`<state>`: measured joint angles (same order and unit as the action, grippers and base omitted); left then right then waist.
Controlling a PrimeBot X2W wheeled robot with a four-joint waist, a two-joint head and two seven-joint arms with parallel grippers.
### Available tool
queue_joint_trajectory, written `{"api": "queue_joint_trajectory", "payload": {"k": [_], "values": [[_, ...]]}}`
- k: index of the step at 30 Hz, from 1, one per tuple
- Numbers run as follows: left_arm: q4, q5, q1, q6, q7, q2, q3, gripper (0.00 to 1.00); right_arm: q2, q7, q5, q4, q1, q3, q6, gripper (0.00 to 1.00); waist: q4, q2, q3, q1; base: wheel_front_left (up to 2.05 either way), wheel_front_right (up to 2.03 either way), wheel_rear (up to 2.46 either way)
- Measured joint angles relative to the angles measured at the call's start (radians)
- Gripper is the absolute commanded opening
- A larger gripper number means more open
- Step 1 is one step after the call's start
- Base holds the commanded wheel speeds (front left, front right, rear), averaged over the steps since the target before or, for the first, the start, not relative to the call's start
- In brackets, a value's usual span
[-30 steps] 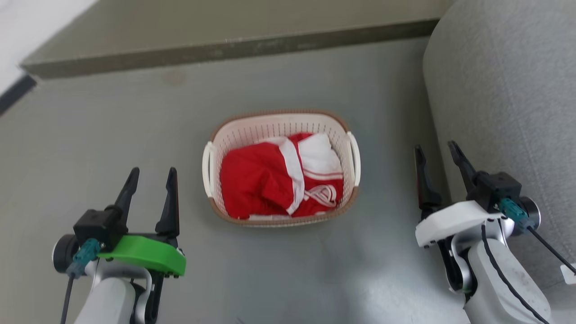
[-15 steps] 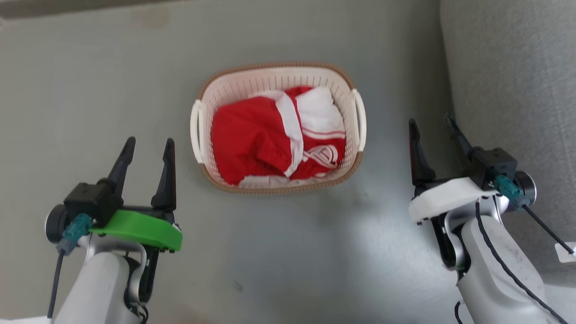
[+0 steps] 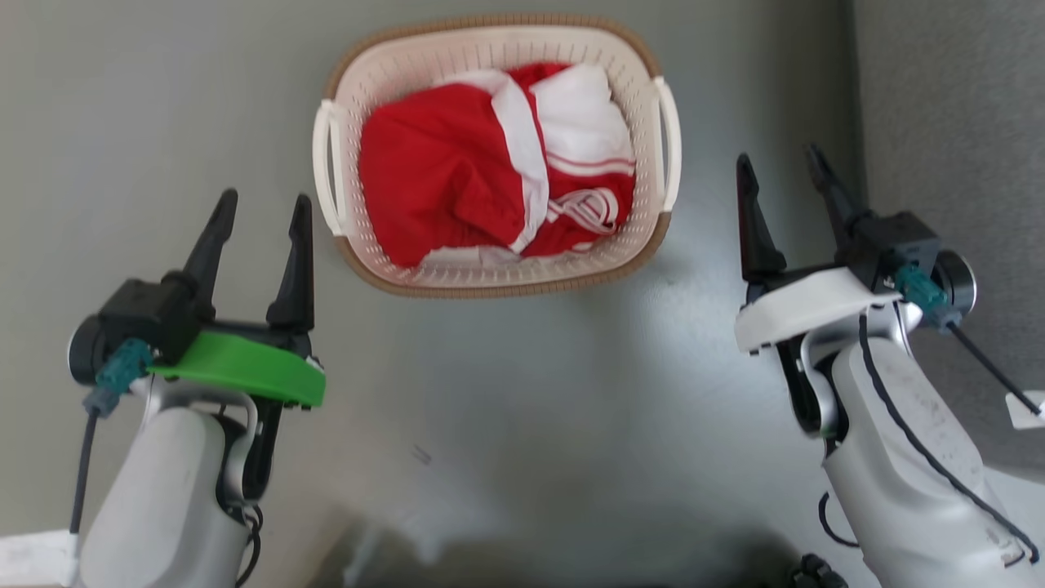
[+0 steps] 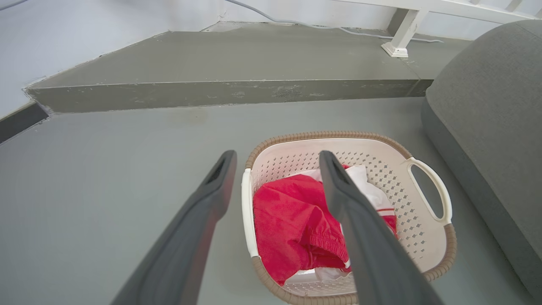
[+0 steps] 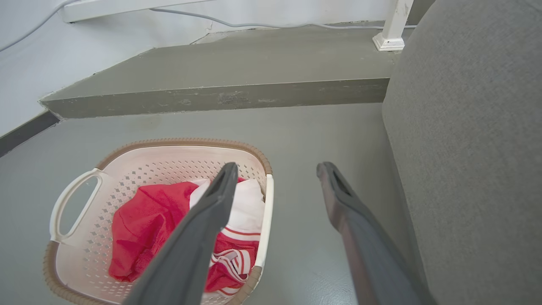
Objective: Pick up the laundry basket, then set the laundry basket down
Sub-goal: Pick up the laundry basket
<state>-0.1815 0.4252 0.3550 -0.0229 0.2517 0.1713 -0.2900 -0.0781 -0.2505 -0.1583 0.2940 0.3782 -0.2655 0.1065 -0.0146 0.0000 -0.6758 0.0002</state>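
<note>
The laundry basket (image 3: 490, 42) stands on the grey floor, cream-white and perforated, with a brown woven-look rim and a white handle on each short side. Red-and-white clothing (image 3: 441, 175) lies inside it. My left gripper (image 3: 265, 198) hovers open just left of the basket's left handle (image 3: 326, 163), holding nothing. My right gripper (image 3: 777, 155) is open to the right of the right handle (image 3: 671, 139), apart from it. In the left wrist view my gripper (image 4: 277, 154) straddles the basket's (image 4: 296, 161) left side from above. The right wrist view has my gripper (image 5: 277, 165) above the basket's (image 5: 169, 159) right edge.
A grey upholstered seat (image 3: 947, 106) rises close to my right arm and the basket's right side. Beyond the basket runs a low raised step (image 4: 220, 91), with a white furniture leg (image 4: 398, 42) and a cable on it. Open floor lies to the left.
The whole head picture has shifted, so the camera has moved: the basket now sits higher and larger in it. Both grippers stay open and keep flanking the basket.
</note>
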Motion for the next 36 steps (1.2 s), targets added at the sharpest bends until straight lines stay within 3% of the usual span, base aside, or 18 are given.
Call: {"api": "queue_joint_trajectory", "payload": {"k": [19, 36], "values": [[-0.119, 0.000, 0.180, -0.049, 0.000, 0.001, -0.002, 1.00, 0.007, -0.001, 0.000, 0.117, 0.161, -0.020, 0.001, 1.00, -0.010, 0.0001, -0.197, 0.0000, 0.00, 0.00, 0.00], [-0.350, 0.015, 0.362, -0.084, -0.069, 0.003, -0.030, 1.00, 0.012, 0.048, -0.042, 0.333, 0.363, -0.082, -0.021, 1.00, 0.011, 0.0000, -0.245, -0.0001, 0.00, 0.00, 0.00]]}}
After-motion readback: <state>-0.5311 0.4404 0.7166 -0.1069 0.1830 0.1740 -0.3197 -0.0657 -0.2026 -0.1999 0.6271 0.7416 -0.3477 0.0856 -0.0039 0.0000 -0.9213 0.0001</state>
